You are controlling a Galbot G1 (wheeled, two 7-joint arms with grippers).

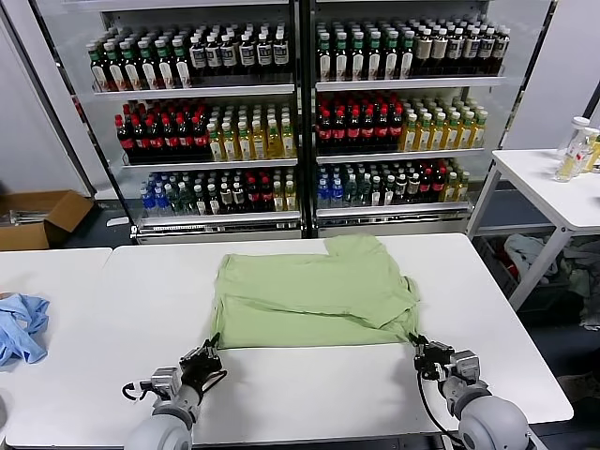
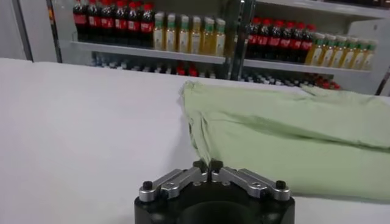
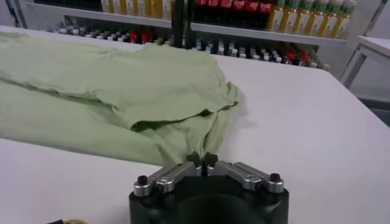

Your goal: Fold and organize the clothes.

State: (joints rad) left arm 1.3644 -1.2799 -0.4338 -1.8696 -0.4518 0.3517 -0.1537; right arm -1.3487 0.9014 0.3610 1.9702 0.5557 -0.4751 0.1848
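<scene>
- Judging by the lie of the cloth, I am partway through: the shirt (image 1: pixel 314 298) lies on the worktop (image 1: pixel 309 394) already doubled into a rough rectangle, with one layer over another and a sleeve bunched at its right side.
- No graphic or buttons show, so I take it that the printed side is folded in or face down.
- What I judge is left: at least one more fold from the near edge, smoothing the bunched sleeve, then setting the shirt tidy.
- My left claw (image 1: pixel 208 349) sits at the shirt's near left corner; in my left wrist view the fingertips (image 2: pixel 200 165) meet, and the hem lies just beside them. I cannot tell whether any cloth is pinched.
- My right claw (image 1: pixel 418 345) is at the near right corner; its tips are closed together right at the hem, seemingly pinching the edge.
- A blue cloth (image 1: pixel 21 326) lies well apart, at the worktop's left edge.
</scene>
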